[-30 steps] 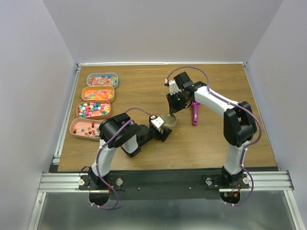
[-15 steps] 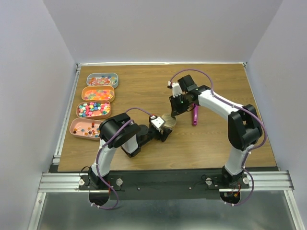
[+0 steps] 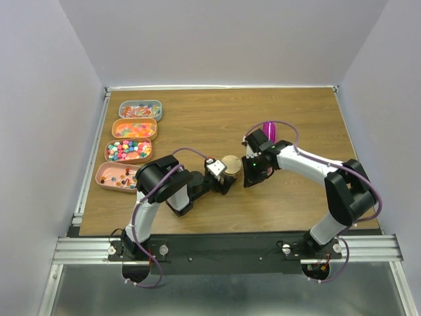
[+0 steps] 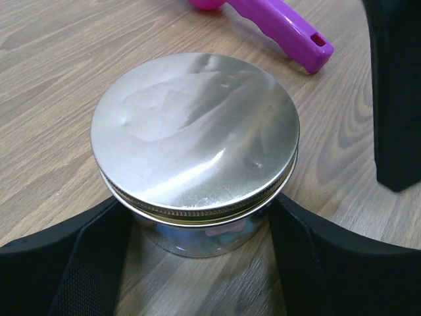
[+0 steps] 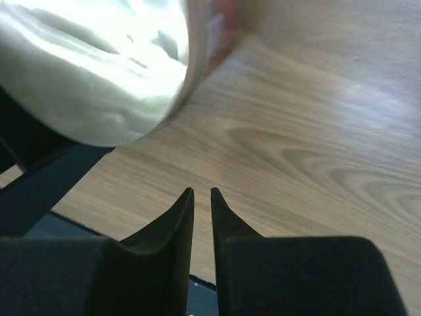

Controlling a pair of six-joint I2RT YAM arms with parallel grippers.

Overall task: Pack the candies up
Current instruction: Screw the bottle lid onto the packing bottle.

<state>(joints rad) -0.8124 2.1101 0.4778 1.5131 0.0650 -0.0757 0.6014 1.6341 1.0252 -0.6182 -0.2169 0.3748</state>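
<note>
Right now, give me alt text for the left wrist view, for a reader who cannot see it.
A low glass jar with a shiny metal lid stands on the wooden table, held between the black fingers of the left gripper. Pastel candies show through the glass; a magenta scoop lies behind.

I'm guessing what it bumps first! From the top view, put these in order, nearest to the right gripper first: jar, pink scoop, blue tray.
1. jar, just left of the right gripper.
2. scoop, behind it, toward the back.
3. blue tray, far off in the back-left corner.
</note>
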